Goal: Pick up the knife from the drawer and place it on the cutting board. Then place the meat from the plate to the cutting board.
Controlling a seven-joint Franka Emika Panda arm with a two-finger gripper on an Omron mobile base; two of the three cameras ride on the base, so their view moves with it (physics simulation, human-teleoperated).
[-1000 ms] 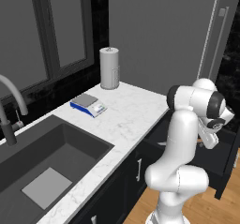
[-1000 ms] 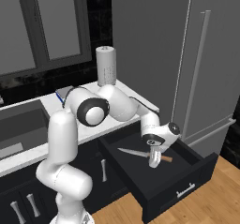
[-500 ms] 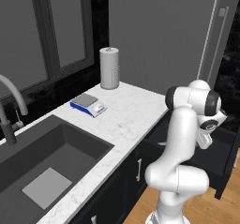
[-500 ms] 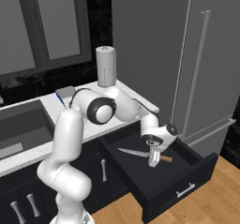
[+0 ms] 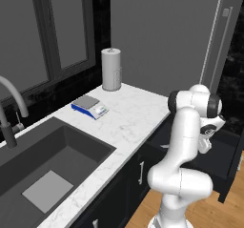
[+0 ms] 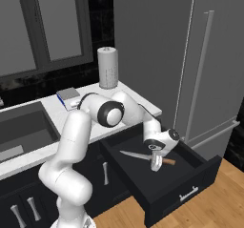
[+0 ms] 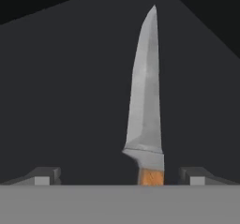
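Observation:
The drawer [image 6: 177,190] stands pulled out, dark inside. In it lies the knife [image 6: 137,155], its silver blade pointing left and its brown handle toward the right. My gripper [image 6: 155,165] hangs low in the drawer, right over the handle end. In the hand view the knife [image 7: 145,106] points away from me, and its handle sits between the fingertips [image 7: 43,175], nearer the right one. The gripper [image 7: 119,176] is open and I see no contact. The cutting board, plate and meat are out of view.
A paper towel roll [image 5: 111,69] and a blue-edged scale [image 5: 89,107] stand on the marble counter [image 5: 128,122]. The sink [image 5: 43,170] lies to the left. A tall grey fridge [image 6: 205,69] rises just right of the drawer, whose side walls stand well clear of my hand.
The arm's elbow has swung a little to the right. The hand stays over the knife handle, a touch lower. The knife has not moved.

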